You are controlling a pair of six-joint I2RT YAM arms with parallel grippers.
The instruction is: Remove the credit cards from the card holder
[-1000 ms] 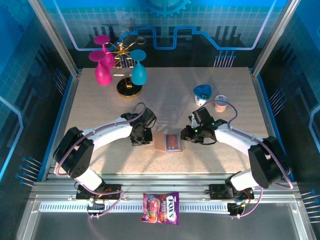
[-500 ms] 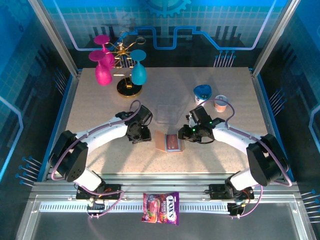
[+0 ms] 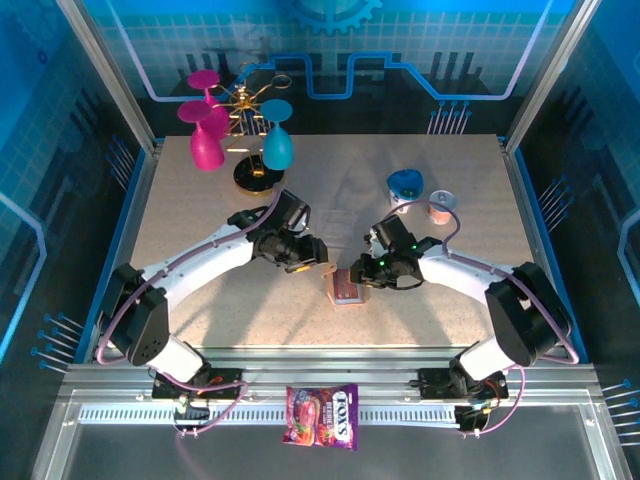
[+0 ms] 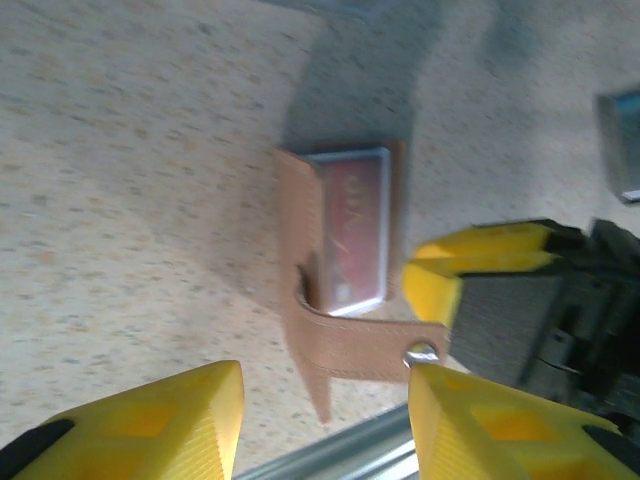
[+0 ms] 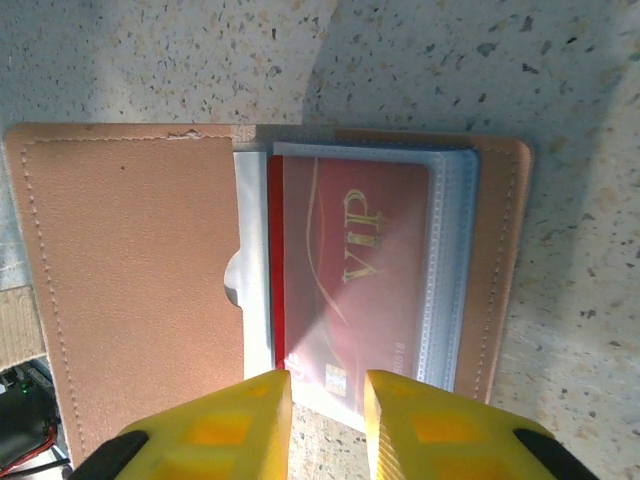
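- Facing the short near edge of the red credit card (image 5: 350, 270) with gold VIP lettering, the right gripper (image 5: 328, 395) sits right at the rim of the small, flat, brown leather-like card holder (image 5: 130, 290). In its wrist view the card's long axis runs straight away from the fingers, so I judge that a pull back along that line would slide it out.
- The right gripper's yellow fingers stand close together with a thin gap, and the card's edge lies just at that gap (whether they actually pinch it I cannot tell).
- The left gripper (image 3: 308, 255) hangs just beside the holder on its far-left side, fingers well apart and holding nothing. The right arm is the nearer one.
- The card holder lies open on the speckled beige table (image 3: 200, 220), between the two grippers.
- The card rests inside a clear plastic sleeve (image 5: 450, 260) with pale edges, and a broad brown flap is spread beside it. A red sliver and a white layer peek out at the card's side, possibly more cards.
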